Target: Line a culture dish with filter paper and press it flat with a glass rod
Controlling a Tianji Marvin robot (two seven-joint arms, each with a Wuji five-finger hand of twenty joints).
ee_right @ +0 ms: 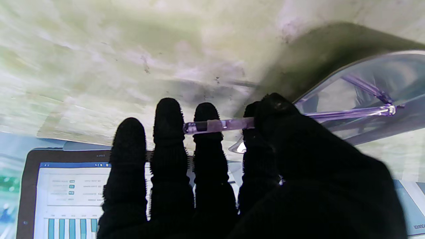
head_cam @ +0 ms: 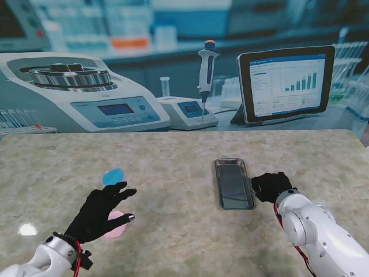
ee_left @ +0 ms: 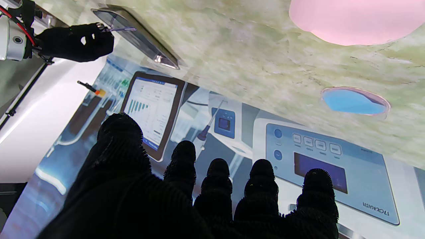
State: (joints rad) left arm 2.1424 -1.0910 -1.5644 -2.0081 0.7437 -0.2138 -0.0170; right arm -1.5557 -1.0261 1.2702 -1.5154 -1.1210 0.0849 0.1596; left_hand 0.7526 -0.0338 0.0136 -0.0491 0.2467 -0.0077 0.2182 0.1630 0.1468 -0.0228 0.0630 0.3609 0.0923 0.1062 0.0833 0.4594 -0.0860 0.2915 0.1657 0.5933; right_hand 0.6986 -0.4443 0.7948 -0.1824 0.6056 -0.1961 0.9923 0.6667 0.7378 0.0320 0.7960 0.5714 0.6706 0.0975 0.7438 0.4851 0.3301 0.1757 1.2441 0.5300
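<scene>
A pink round sheet (head_cam: pixel 118 227) lies on the table, partly under my left hand (head_cam: pixel 99 212). That hand is open with its fingers spread and holds nothing; the wrist view shows the pink sheet (ee_left: pixel 355 20) at its top edge, well away from the fingertips. A small round dish with a blue inside (head_cam: pixel 113 176) (ee_left: pixel 353 101) sits a little farther from me. My right hand (head_cam: pixel 270 186) is at the right rim of a metal tray (head_cam: pixel 233 202). It is shut on a purple-tinted glass rod (ee_right: pixel 219 125), pinched between thumb and fingers, whose far end reaches over the tray (ee_right: pixel 391 63).
A printed lab backdrop with a tablet (head_cam: pixel 285 83), a pipette (head_cam: pixel 206 75) and instruments stands along the table's far edge. The marble-patterned table (head_cam: pixel 173 161) stretches between the two hands.
</scene>
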